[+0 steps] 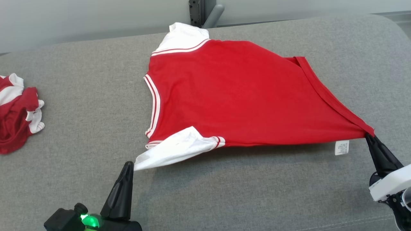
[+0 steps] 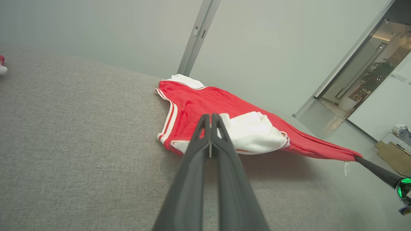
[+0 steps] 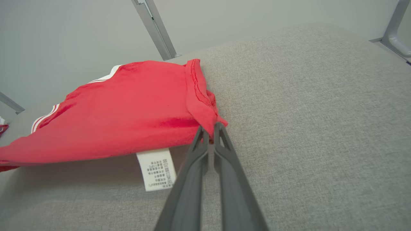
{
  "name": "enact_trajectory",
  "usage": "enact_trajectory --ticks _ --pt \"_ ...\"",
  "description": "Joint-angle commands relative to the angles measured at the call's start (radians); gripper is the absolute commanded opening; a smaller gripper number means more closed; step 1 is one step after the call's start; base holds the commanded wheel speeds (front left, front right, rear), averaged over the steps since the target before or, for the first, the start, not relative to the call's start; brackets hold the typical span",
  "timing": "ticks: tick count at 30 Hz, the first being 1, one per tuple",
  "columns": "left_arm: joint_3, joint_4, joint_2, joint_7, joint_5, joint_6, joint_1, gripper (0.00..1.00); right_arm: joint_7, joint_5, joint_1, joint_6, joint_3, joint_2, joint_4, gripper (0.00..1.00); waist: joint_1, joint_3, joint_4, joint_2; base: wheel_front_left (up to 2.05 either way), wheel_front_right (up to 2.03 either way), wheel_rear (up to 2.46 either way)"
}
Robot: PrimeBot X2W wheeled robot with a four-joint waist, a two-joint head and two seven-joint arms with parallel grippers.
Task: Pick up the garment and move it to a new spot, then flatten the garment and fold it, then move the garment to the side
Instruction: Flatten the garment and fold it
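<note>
A red garment (image 1: pixel 237 93) with white sleeves and striped trim is stretched over the grey cushion, its near edge lifted off the surface and casting a shadow. My left gripper (image 1: pixel 129 165) is shut on the tip of the near white sleeve (image 1: pixel 173 148); the left wrist view shows its fingers (image 2: pixel 210 120) pinched together against the white sleeve (image 2: pixel 253 133). My right gripper (image 1: pixel 368 136) is shut on the red hem corner at the right, and in the right wrist view the red garment (image 3: pixel 128 109) bunches between its tips (image 3: pixel 209 130). A white care label (image 3: pixel 156 169) hangs below the hem.
A second crumpled red and white garment (image 1: pixel 17 112) lies at the cushion's left edge. The grey cushion (image 1: pixel 240 192) has open fabric in front of and to the right of the shirt. A grey wall and a metal post (image 1: pixel 205 12) stand behind.
</note>
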Motion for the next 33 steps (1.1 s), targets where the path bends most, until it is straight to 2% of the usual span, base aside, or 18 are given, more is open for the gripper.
enact_trajectory --ticks 1,8,10,14,21,25,33 --pt "0.000 0.002 0.011 0.000 -0.003 -0.002 0.023 0.00 -0.004 0.003 0.025 -0.001 -0.006 -0.006 0.000 0.00 0.0001 -0.030 0.003 0.0000 0.00 0.00 0.00" --pt "-0.007 -0.067 0.033 0.000 -0.033 -0.002 -0.041 0.00 -0.004 -0.008 0.010 -0.001 -0.050 -0.022 -0.069 0.00 0.0001 -0.072 0.006 0.0000 0.00 0.00 0.00" --pt "-0.005 -0.093 0.059 0.000 -0.052 -0.002 -0.123 0.00 -0.004 -0.009 -0.032 -0.001 -0.059 -0.050 -0.111 0.00 0.0001 -0.095 0.006 0.0000 0.00 0.00 0.00" --pt "-0.001 -0.080 0.099 0.000 -0.059 -0.002 -0.298 0.00 0.015 -0.010 -0.149 -0.001 -0.027 -0.106 -0.119 0.00 0.0001 -0.133 0.006 0.0000 0.00 0.00 0.00" --pt "-0.113 0.023 0.185 0.040 -0.110 -0.002 -0.704 0.00 0.229 0.095 -0.437 -0.001 0.003 -0.147 -0.065 0.00 0.0001 -0.187 0.012 0.0000 0.00 0.00 0.00" --pt "-0.162 0.078 0.203 0.091 -0.132 -0.002 -0.918 0.00 0.322 0.114 -0.587 -0.001 0.012 -0.158 -0.050 0.00 0.0001 -0.197 0.014 0.0000 0.00 0.00 0.00" --pt "-0.219 0.207 0.230 0.188 -0.163 -0.002 -1.161 0.00 0.444 0.111 -0.762 -0.001 0.052 -0.189 -0.048 0.00 0.0001 -0.187 0.006 0.0000 0.00 0.00 0.00"
